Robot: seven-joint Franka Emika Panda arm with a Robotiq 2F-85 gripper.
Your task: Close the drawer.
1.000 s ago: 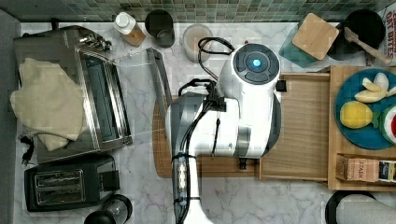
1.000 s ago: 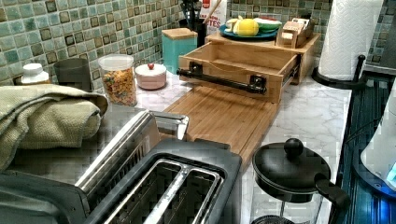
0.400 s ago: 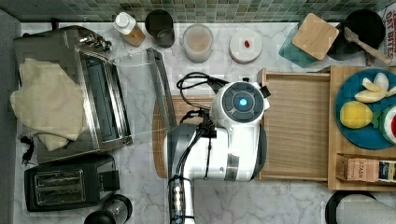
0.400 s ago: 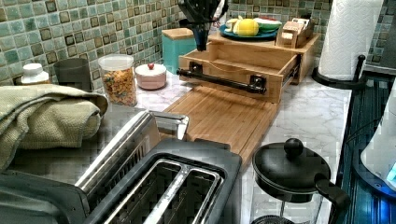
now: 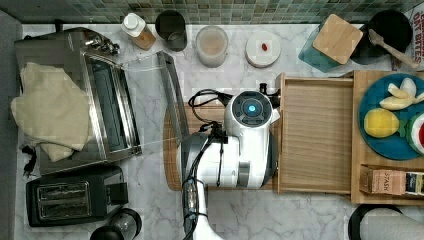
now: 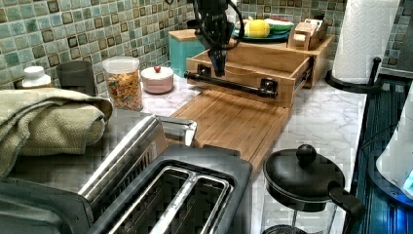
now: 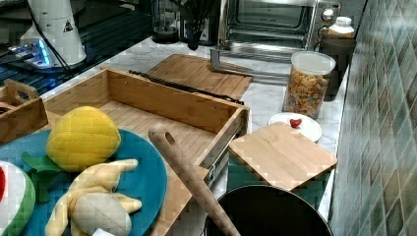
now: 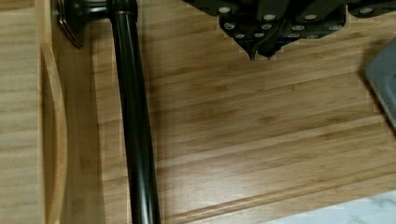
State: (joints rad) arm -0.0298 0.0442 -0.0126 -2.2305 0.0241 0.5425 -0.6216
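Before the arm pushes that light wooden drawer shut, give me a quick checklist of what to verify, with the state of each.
1. Light-wood drawer open, still to be closed: ok, pulled out.
2. Drawer interior free of anything that could jam: ok, bare grained bottom.
3. Gripper on the cutting-board side of the black bar handle: ok, over the rounded wooden cutting board.
4. Fingers together for pushing: ok, tips meet.
5. Gripper touching the handle: not ok, a gap shows.
6. Gripper height level with the drawer front: not ok, still above it.
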